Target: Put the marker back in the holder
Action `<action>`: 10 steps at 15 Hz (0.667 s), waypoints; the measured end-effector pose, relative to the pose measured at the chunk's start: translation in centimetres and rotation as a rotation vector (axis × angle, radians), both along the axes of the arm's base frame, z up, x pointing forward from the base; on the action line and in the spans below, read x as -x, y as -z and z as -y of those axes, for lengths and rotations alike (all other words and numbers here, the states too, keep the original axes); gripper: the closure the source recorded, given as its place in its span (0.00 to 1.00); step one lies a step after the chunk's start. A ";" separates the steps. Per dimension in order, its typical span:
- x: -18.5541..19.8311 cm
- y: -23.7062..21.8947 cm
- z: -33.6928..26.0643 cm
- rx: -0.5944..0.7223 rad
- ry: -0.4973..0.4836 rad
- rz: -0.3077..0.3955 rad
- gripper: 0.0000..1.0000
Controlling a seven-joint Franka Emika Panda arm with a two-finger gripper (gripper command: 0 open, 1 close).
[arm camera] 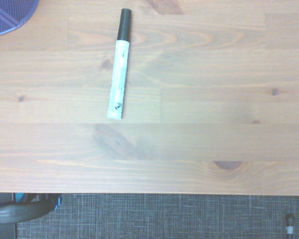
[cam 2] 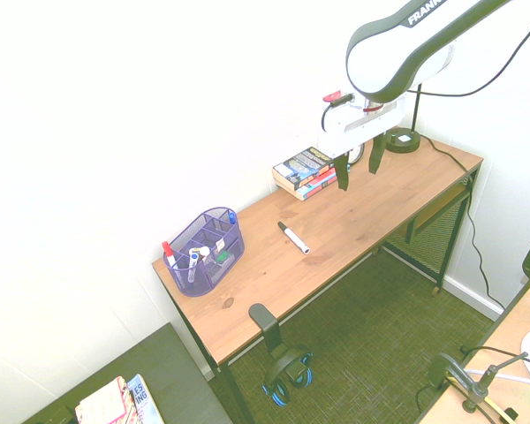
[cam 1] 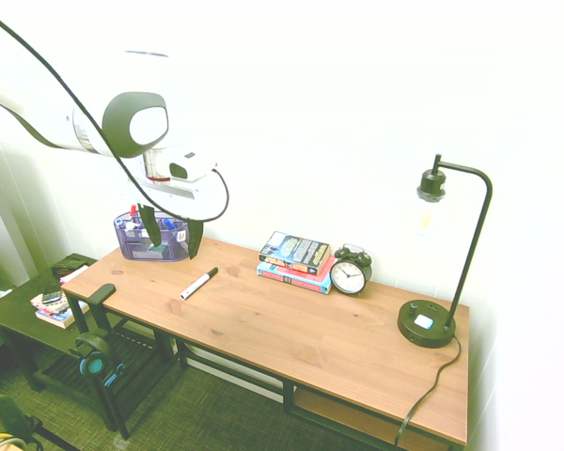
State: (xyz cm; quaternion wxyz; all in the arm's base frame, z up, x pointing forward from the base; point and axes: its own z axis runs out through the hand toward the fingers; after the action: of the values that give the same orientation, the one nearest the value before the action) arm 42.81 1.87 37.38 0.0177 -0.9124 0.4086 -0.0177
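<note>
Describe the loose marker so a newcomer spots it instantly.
On the wooden desk, look between the purple mesh organiser and the stacked books. The marker lies flat there, white-barrelled and black-capped. Unlike the red-capped pen, it lies outside the organiser.

Wooden desk [cam 1: 291, 315] with marker [cam 1: 199, 283], mesh holder [cam 1: 152, 235], stacked books [cam 1: 294, 260], alarm clock [cam 1: 350, 271] and lamp [cam 1: 427, 322].

The marker [arm camera: 119, 64], white with a black cap, lies on the wooden desk [arm camera: 199, 109], apart from the purple mesh holder [arm camera: 7, 15], whose edge shows, with dark headphones [arm camera: 22, 210] partly visible beyond the desk's edge above grey carpet [arm camera: 154, 216].
</note>
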 end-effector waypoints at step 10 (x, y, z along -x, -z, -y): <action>-1.9 6.0 -3.8 -0.045 0.031 0.060 0.00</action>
State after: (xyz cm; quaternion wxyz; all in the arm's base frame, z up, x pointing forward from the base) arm 44.68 5.62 31.35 0.0503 -0.9045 0.4220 -0.0360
